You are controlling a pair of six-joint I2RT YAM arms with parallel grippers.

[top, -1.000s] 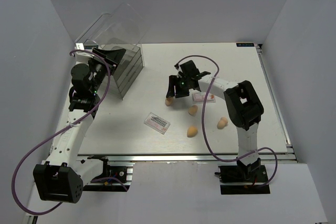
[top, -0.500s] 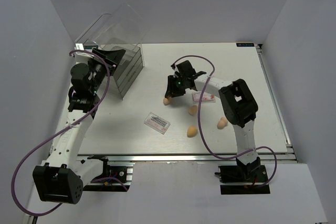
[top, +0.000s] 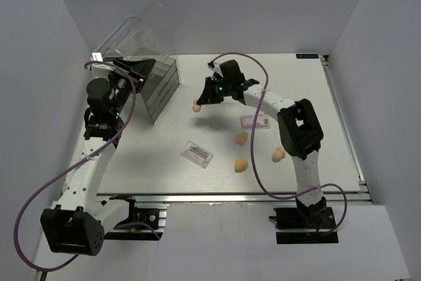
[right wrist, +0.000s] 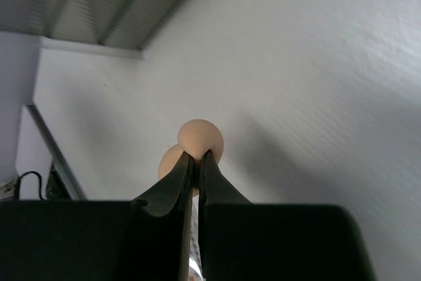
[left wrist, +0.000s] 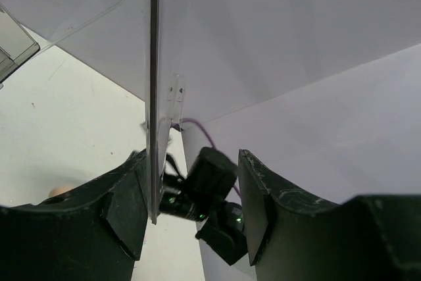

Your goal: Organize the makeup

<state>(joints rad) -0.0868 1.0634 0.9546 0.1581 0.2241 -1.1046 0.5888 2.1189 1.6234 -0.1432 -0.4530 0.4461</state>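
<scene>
Sponge (right wrist: 201, 137) in transit: the right gripper (right wrist: 194, 162) was pressed almost shut on the tan makeup piece, pinching it so hard that the soft body bulged to either side of the fingertips. It held the piece apparently lifted off the desk (top: 296, 83), a little to the right of the drawer box (top: 161, 90) at the far left. The tight pinch looked meant to keep the squashy thing from slipping on the way over.

At the box, the left gripper (left wrist: 194, 169) stood spread. The edge of the clear lid (left wrist: 152, 97) lay against the inner face of one finger, with a wide gap to the other. It appeared to be propping the lid up, not clamping it, so that the box was open for the delivery.

On the near right of the desk lay three other sponges (top: 242, 137), loose and well apart from the box. One clear palette (top: 197, 154) lay near the middle, and a second palette (top: 254, 122) just beyond the farthest of those sponges. No lipstick tubes could be seen. Sorting seemed at an early stage.
</scene>
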